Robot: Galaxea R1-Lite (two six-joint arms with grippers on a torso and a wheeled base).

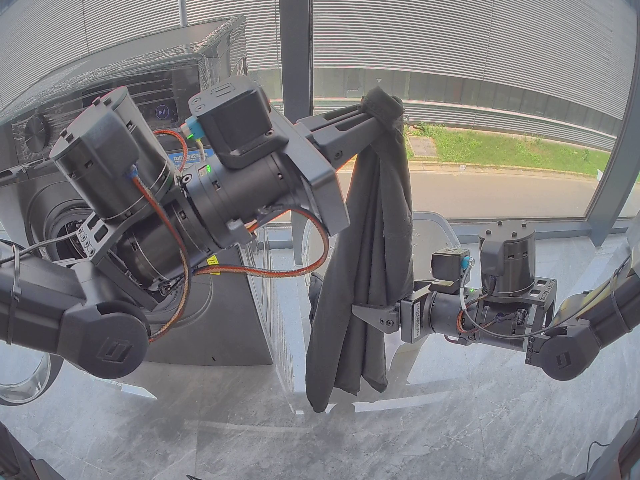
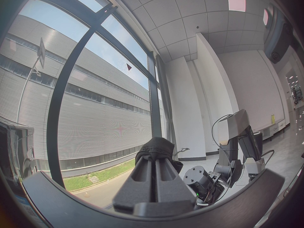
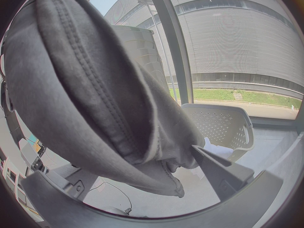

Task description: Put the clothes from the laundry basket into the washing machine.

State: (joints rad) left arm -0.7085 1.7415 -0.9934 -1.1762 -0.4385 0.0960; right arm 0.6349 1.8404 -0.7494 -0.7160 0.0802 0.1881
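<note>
The left gripper (image 1: 377, 116) is held high in front of the window, its fingers (image 2: 142, 181) pressed tight together on the bunched top of a dark grey garment (image 1: 373, 235), which hangs straight down in long folds, its hem just above the floor (image 1: 467, 421). The right gripper (image 1: 365, 316) sits lower, at the garment's side; in the right wrist view its fingers (image 3: 221, 171) are spread wide with the cloth draped between them, so it appears to be steadying or about to take the fabric, not clamping it. The laundry basket (image 1: 433, 231) stands on the floor behind the garment, by the window, and something white (image 3: 215, 147) lies at its bottom, so at least one more piece looks left to move. The washing machine (image 1: 127, 61) is to the robot's left, largely hidden behind the left arm; I cannot tell whether anything is inside it. By my reading this garment is out of the basket but not yet loaded: it must be carried across to the machine and pushed in, then the basket revisited.
</note>
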